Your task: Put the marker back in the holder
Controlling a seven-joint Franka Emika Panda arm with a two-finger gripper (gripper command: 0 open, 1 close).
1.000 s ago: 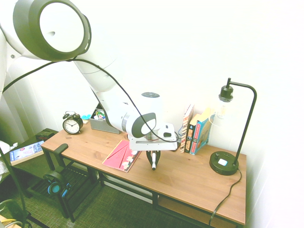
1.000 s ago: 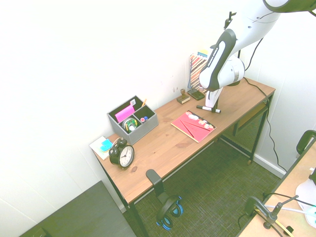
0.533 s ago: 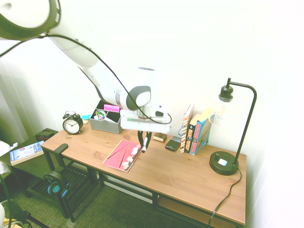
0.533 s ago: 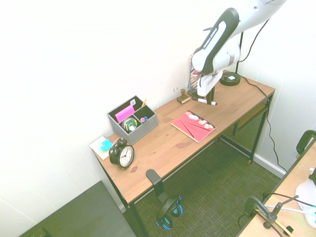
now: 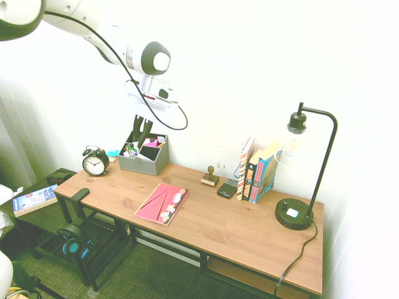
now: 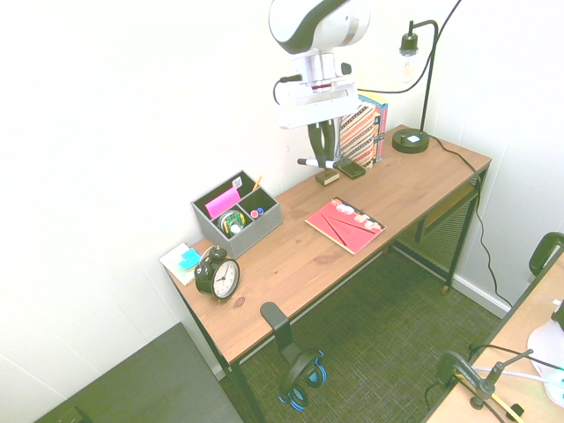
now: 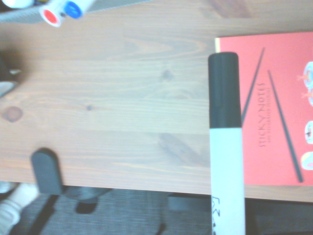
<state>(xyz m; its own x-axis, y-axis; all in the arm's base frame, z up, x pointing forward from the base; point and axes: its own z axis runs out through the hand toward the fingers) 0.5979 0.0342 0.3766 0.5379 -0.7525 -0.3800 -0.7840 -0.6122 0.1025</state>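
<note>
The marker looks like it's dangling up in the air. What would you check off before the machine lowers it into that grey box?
1. Tool shut on the marker: ok.
2. Marker clear of the desk, held up in the air: ok.
3. Marker upright for dropping in: not ok, it lies about level in the second exterior view.
4. Tool above the grey box: not ok in the second exterior view, where it hangs off to the box's right.
5. Free compartment in the box: cannot tell; pink paper and pens fill some.

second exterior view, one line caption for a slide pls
Tool carries the marker level, high above the desk, right of the holder.
</note>
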